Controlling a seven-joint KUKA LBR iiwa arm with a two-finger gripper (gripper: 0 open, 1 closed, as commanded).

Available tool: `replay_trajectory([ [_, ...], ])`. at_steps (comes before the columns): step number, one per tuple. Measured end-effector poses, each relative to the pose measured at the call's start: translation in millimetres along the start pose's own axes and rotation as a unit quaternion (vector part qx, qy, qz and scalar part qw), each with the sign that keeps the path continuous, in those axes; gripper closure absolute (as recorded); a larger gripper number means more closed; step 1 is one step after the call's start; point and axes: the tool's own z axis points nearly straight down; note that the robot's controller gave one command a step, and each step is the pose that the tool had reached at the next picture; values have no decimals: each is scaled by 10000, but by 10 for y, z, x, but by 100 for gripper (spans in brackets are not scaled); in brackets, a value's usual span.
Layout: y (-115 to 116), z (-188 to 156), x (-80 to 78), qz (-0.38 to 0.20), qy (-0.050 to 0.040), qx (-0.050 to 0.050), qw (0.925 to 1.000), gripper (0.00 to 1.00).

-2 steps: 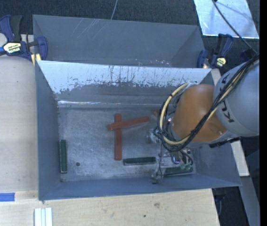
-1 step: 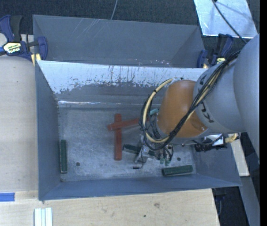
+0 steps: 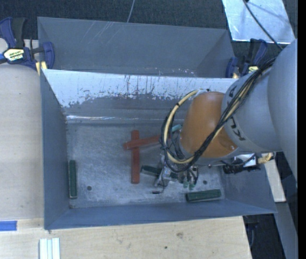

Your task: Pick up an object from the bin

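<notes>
My end effector (image 3: 166, 181) hangs low; red-brown cross (image 3: 135, 162) just beside it, view-left, long bar running front to back. Apart or together? I can't tell.

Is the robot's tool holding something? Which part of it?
Cannot tell. The tool sits low beside the red-brown cross, but what it grips, if anything, is unclear.
</notes>
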Motion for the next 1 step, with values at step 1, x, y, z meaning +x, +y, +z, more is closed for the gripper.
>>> replay_trajectory([
  [1, 131, -1345, -14, 25, 27, 12, 10000, 100],
])
